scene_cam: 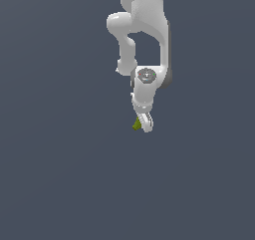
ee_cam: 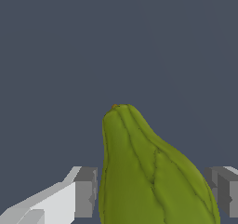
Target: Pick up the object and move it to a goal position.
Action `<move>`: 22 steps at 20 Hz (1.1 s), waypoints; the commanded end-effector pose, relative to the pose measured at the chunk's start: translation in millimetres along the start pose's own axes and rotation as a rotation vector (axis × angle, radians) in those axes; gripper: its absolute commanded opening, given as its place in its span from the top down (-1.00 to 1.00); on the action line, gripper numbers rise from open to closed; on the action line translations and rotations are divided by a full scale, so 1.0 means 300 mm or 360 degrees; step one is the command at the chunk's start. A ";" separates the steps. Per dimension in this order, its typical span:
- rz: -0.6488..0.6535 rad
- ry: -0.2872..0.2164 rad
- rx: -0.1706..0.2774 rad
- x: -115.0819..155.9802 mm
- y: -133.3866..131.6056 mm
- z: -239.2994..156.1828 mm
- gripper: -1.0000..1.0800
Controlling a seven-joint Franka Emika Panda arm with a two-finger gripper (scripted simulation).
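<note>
One green ridged object (ee_cam: 153, 176) sits between the two fingers (ee_cam: 86, 190) of one end effector (scene_cam: 143, 124), apparently gripped; no writing visible.

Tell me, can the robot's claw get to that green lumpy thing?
Probably yes. In the wrist view the green lumpy thing sits right between the claw's two fingers, with nothing in the way. Whether they are squeezing it yet, I cannot tell.

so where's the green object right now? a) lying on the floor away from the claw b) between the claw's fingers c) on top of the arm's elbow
b: the wrist view shows the object between the two fingers of the claw.
</note>
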State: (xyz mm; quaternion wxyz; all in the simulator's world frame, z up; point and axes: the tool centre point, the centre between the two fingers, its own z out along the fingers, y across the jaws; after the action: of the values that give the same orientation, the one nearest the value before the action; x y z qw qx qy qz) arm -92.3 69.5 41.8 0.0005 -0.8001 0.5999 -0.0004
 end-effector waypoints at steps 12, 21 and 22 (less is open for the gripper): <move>0.0000 0.0000 0.0001 0.004 0.001 -0.012 1.00; 0.0001 -0.0002 0.0001 0.038 0.016 -0.135 1.00; 0.0001 -0.0002 0.0001 0.044 0.018 -0.158 1.00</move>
State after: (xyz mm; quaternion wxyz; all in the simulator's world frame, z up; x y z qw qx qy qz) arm -94.4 58.1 78.8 -0.0001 -0.7999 0.6001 0.0007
